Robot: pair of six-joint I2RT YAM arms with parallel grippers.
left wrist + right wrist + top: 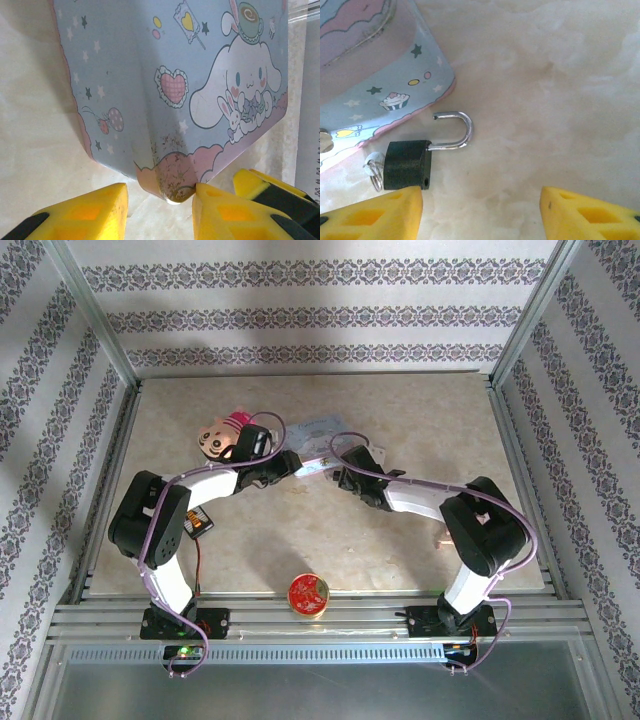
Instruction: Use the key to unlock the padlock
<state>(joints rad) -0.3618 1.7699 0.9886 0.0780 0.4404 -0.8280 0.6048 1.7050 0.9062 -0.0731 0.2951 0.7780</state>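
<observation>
top external: high and behind the arm bases [185,623], facing down over the whole table [430,430]. left wrist: very near, facing the tin [150,75] past its own fingers [85,215]. right wrist: very near, tilted down at the padlock [409,164] beside one corner of the tin. all three views share the tin and the table around it.
</observation>
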